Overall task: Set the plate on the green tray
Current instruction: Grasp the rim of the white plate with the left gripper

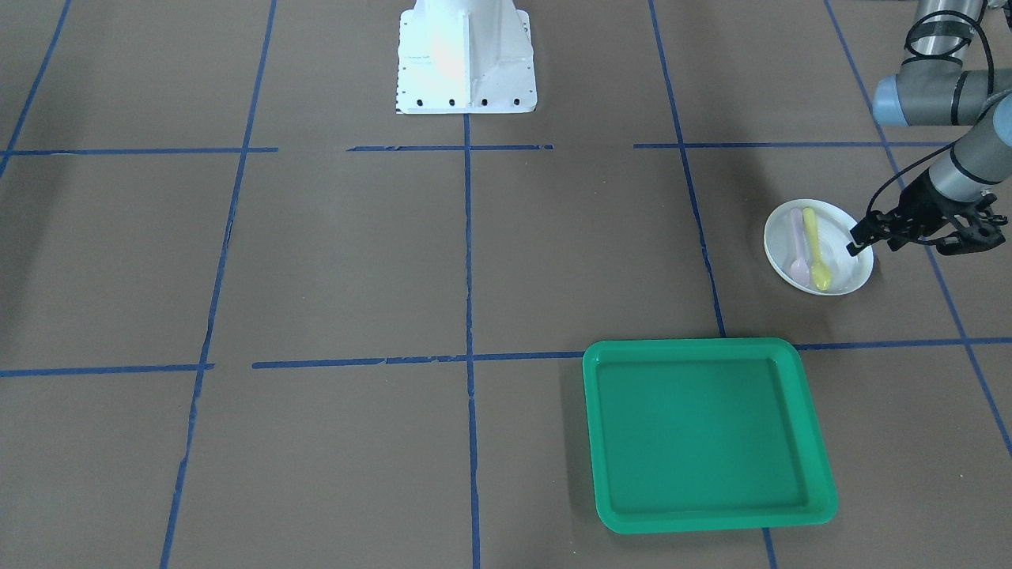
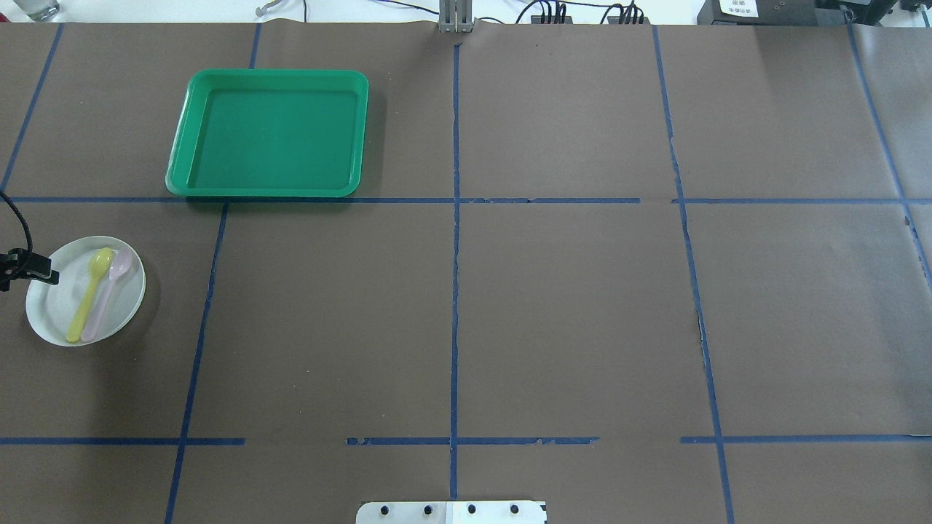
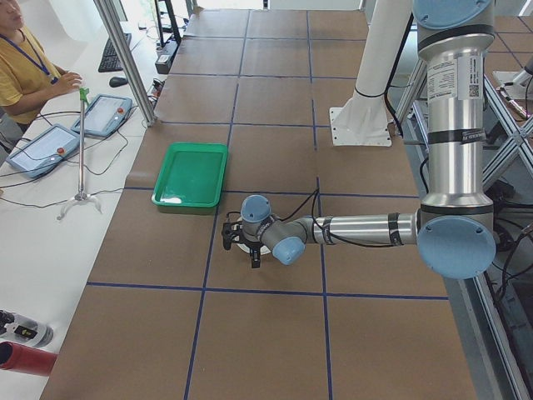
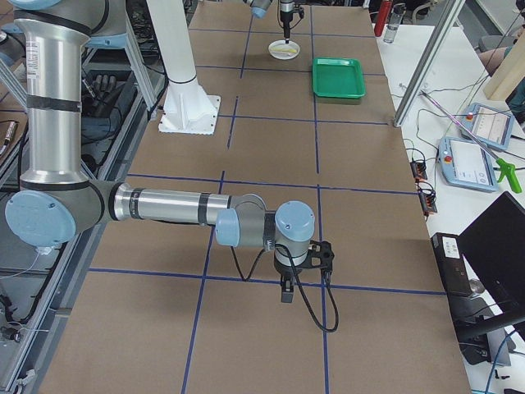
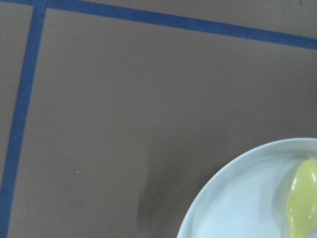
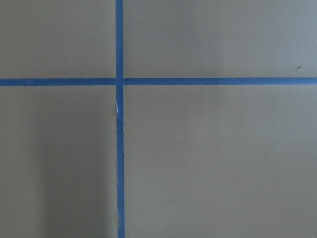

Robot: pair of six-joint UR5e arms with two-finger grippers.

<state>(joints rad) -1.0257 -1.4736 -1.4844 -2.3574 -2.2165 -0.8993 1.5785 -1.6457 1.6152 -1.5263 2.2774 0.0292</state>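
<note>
By the table's left edge the plate [image 1: 846,267] lies flat. Its yellow spoon [image 1: 815,245] and pink spoon [image 1: 797,246] point their bowls toward the far edge. The left gripper [image 1: 864,238] is at the plate's rim, and its jaws stand wide open. Farther on, the green tray [image 1: 696,346] lies with its long axis along the far edge. The right gripper [image 4: 285,293] is open too.

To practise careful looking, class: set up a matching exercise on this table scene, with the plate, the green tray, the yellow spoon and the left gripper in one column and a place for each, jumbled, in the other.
Column 1
1. plate
2. green tray
3. yellow spoon
4. left gripper

Column 2
A. in the plate, beside the pink spoon
B. at the plate's rim
C. on the brown table, apart from the tray
D. one edge along a blue tape line

Pairs: 1-C, 2-D, 3-A, 4-B
</note>
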